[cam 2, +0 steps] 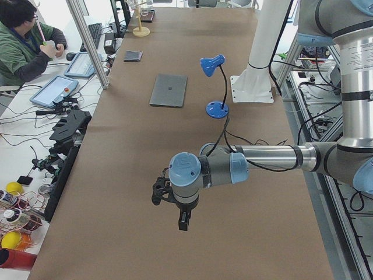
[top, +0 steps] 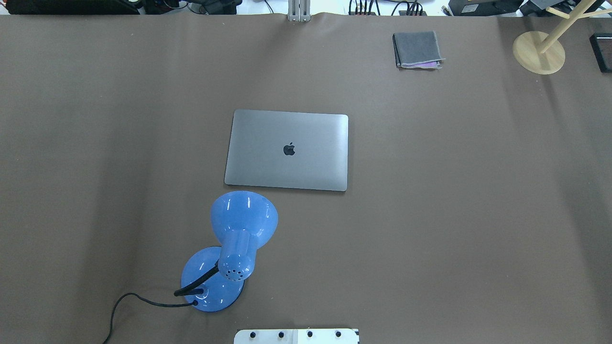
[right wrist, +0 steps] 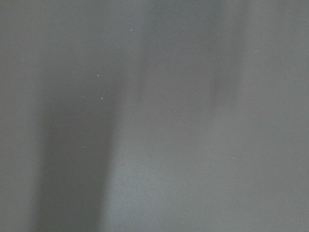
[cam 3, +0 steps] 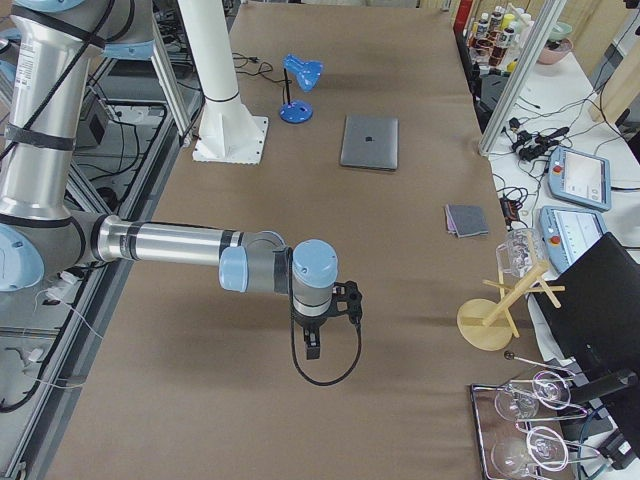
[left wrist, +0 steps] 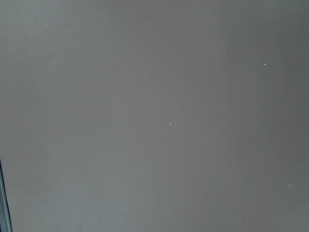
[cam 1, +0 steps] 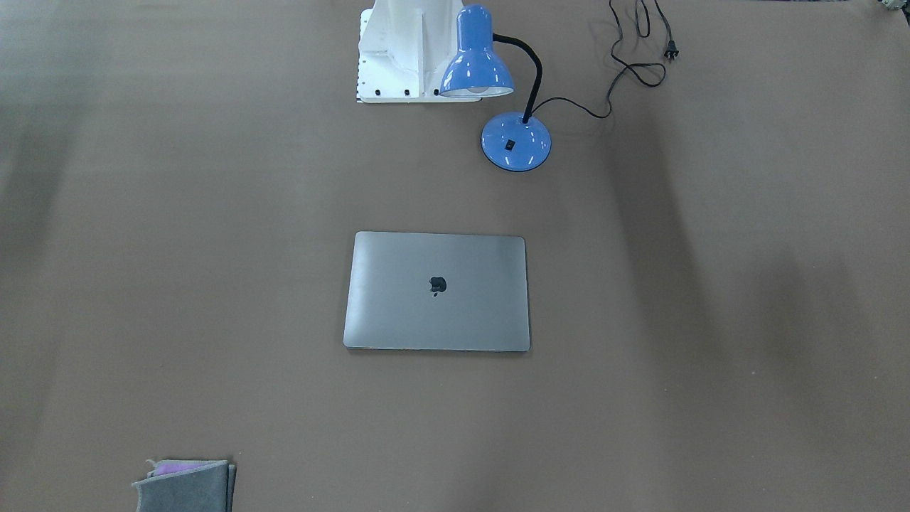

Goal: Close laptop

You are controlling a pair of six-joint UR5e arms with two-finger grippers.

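The space-grey laptop [cam 1: 437,291] lies shut and flat in the middle of the brown table, lid down with the dark apple logo facing up. It also shows in the overhead view [top: 287,150] and both side views [cam 2: 169,90] [cam 3: 369,141]. My left gripper [cam 2: 169,201] hangs over the table far from the laptop, toward the table's left end. My right gripper [cam 3: 335,315] hangs far from it toward the right end. Each shows only in a side view, so I cannot tell if it is open or shut. Both wrist views show only bare table.
A blue desk lamp [top: 244,220] stands between the laptop and the robot base, its black cord [cam 1: 633,64] trailing on the table. A folded grey cloth [top: 416,48] lies at the far side. A wooden stand [top: 538,52] is at the far right corner.
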